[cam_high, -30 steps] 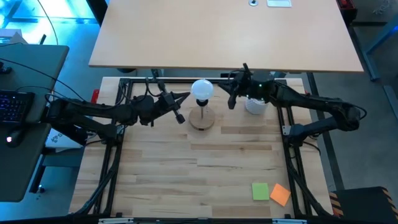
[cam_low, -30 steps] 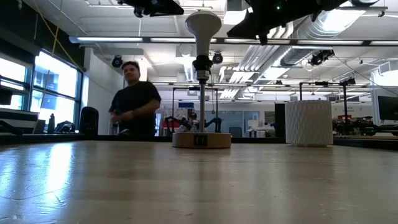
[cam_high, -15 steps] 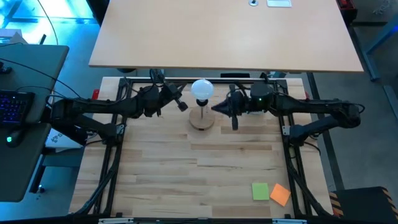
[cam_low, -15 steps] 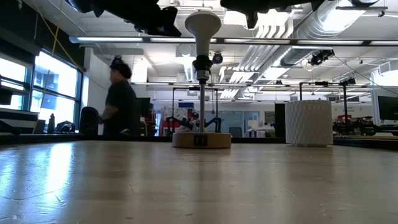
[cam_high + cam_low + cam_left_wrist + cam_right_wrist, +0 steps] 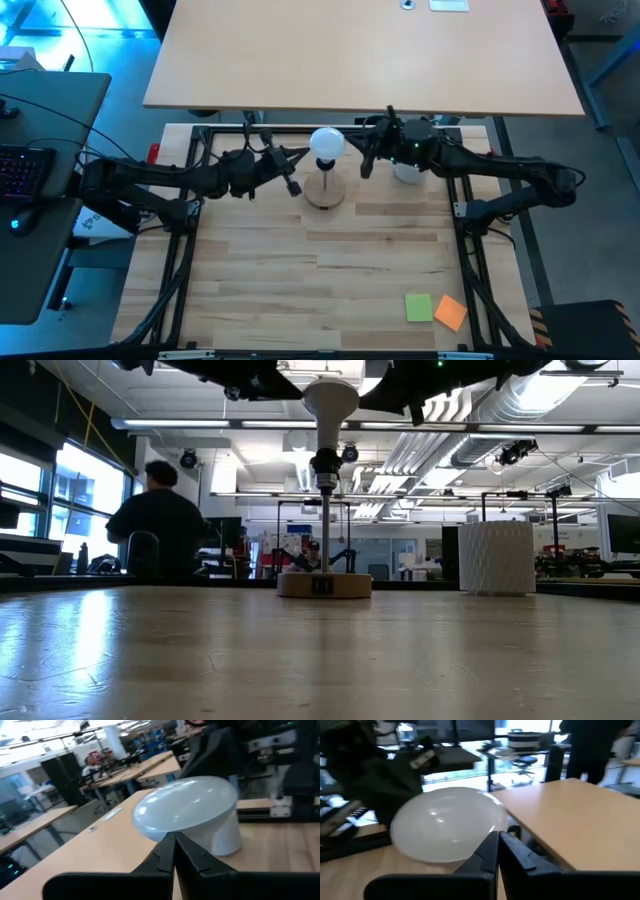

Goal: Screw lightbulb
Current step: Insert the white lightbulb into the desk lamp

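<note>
A: Which way does the small white frosted lightbulb (image 5: 329, 398) point?

B: Straight up. Its long axis is vertical: round globe on top, narrow base down in the black socket atop the thin post of the round wooden stand (image 5: 324, 584), near the far edge of the pale wood-plank counter (image 5: 330, 280).

A: How does the lightbulb look?

B: Smooth, matte, with soft glints on the dome; from above it is a plain white globe with the black socket showing just below it.

A: The nearest things?

B: In the high view, a green sticky note (image 5: 418, 307) and an orange sticky note (image 5: 451, 313) lie at the near edge, touching.

A: And the arms?

B: The left gripper (image 5: 301, 153) is just beside the bulb on one side, the right gripper (image 5: 352, 151) on the other, both with jaws clenched on nothing. I cannot tell whether either touches the glass.

A: What is hard to make out?

B: In the low view the arms are cut off at the top. A ribbed white cup (image 5: 496, 558) stands behind the right arm, half hidden from above. Farther back a person in dark clothing (image 5: 158, 532) shows.
</note>
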